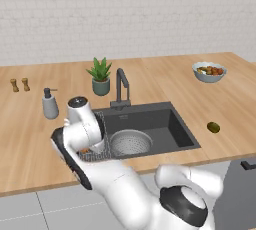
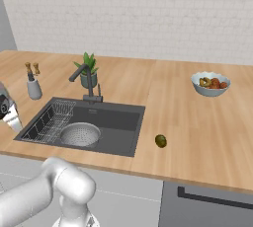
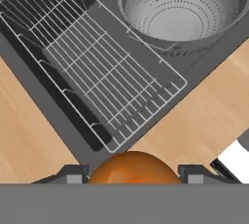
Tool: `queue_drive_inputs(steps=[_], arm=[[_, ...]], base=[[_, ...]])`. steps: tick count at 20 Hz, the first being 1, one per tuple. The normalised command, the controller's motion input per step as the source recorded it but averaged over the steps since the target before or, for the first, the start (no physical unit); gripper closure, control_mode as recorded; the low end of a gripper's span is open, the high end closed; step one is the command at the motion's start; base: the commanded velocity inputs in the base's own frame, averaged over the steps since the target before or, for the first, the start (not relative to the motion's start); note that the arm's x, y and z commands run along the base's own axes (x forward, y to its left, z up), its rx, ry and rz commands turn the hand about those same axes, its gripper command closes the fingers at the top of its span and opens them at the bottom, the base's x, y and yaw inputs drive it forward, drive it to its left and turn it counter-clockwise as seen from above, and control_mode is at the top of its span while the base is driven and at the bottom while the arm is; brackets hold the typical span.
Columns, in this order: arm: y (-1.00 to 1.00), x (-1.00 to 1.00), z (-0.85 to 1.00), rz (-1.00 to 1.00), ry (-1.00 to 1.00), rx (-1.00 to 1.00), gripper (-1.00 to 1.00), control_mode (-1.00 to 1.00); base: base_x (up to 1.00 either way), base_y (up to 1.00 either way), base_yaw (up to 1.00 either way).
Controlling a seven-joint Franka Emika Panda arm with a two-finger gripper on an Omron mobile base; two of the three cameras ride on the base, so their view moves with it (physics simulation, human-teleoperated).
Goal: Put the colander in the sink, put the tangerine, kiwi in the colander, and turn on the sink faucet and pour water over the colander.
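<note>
Tangerine (image 3: 132, 168) clamped between the two dark finger tips of the gripper (image 3: 132, 175), orange top bulging up between them in the hand view; gripper closed on the fruit, poised over the wire grid rack (image 3: 92, 67) at the sink's left end, near the front counter edge; a glimpse of orange also at the hand in the left base view. Colander (image 1: 130, 142) sitting upright in the dark sink (image 1: 165, 124), beside the rack, bowl holding no fruit. Kiwi (image 1: 213, 127) lying on the wooden counter (image 1: 30, 134) right of the sink, well apart from it. Sink faucet (image 1: 121, 88) standing behind the basin; potted plant (image 1: 100, 76) just beside it, soap dispenser (image 1: 49, 103) farther left; pale fruit bowl (image 1: 209, 71) at the far right.
</note>
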Motion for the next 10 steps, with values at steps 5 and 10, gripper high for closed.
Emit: queue_drive_inputs(steps=[5,10], arm=[[-1.0,0.42,0.07,-0.07,0.04,0.13,1.0,-1.0],[-1.0,0.5,0.0,-0.01,0.03,0.12,1.0,-1.0]], base=[[0.0,0.0,0.0],[0.0,0.0,0.0]])
